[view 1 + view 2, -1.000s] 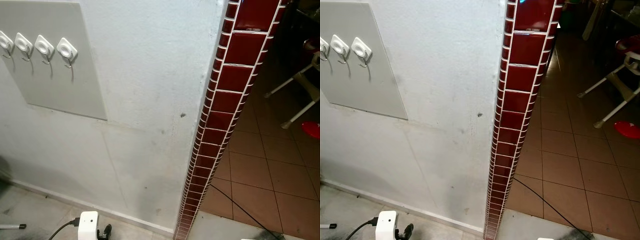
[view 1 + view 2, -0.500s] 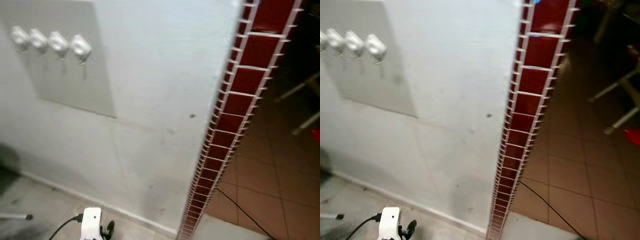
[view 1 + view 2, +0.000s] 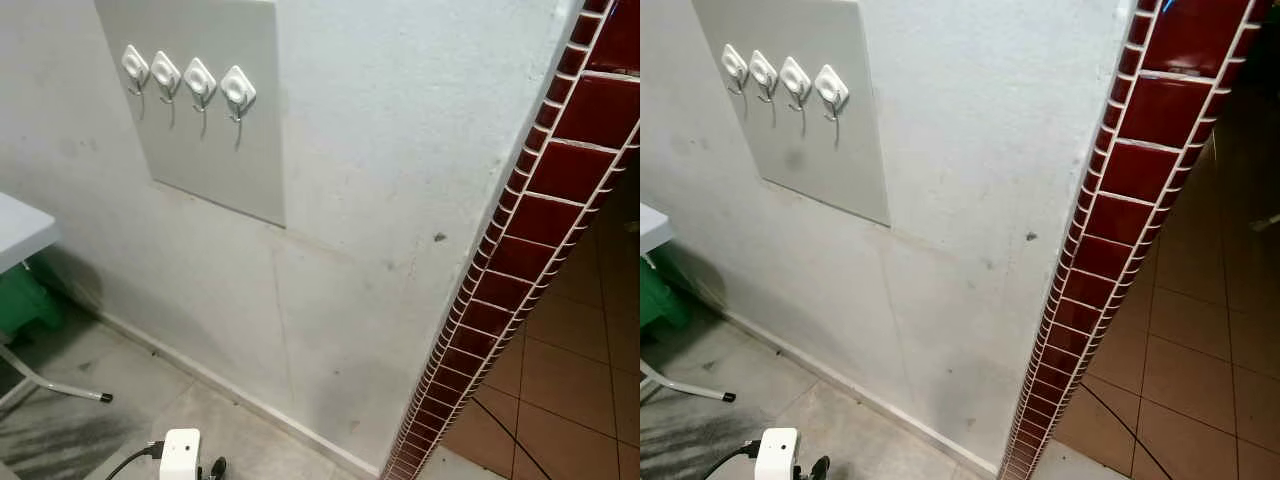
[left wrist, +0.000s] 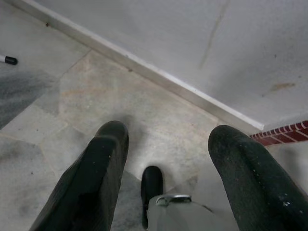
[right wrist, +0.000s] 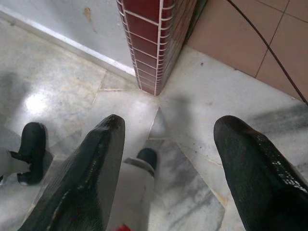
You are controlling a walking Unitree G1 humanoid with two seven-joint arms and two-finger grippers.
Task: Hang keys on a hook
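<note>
Hooks (image 3: 190, 78) now nearer centre — table (image 3: 20, 230) newly visible

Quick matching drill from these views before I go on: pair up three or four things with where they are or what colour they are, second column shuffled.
Things
1. four white hooks
2. tiled wall edge
3. white table corner
4. left gripper

Descriptions
A. dark red with white grout
B. in a row on the grey panel
C. open, hanging above the stone floor
D. at the robot's left, above something green

Pairs: 1-B, 2-A, 3-D, 4-C
</note>
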